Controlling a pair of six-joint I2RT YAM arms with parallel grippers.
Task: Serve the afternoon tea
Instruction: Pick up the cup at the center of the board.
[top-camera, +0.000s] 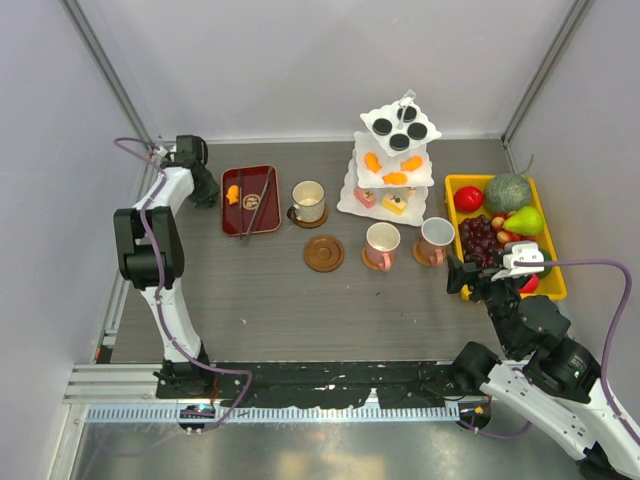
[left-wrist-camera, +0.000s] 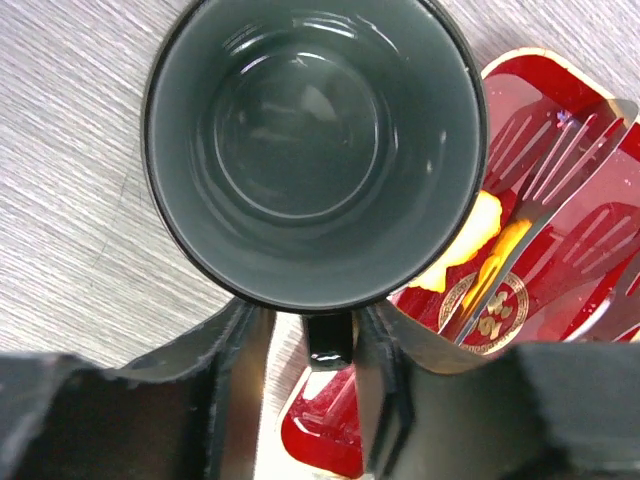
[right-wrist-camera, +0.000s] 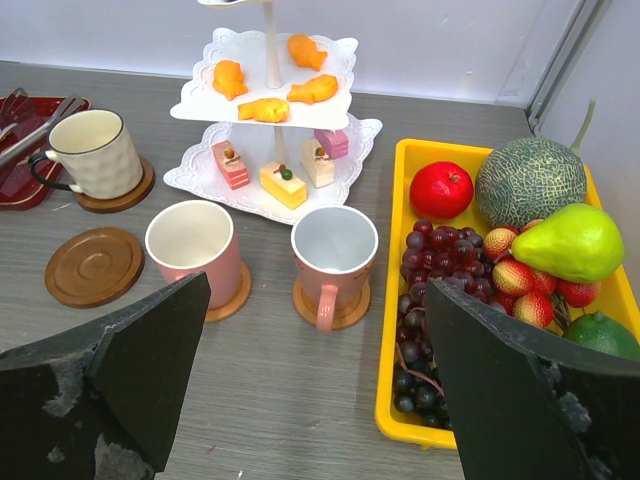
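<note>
Straddling handle of dark green mug (left-wrist-camera: 310, 150) with left end effector (left-wrist-camera: 312, 320), narrow, grip unclear; holding right end effector (right-wrist-camera: 315, 290) wide, empty.

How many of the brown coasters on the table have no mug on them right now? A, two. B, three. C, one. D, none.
C: only one bare coaster shows; the other three sit under the cream mug, the left pink mug and the right pink mug.
</note>
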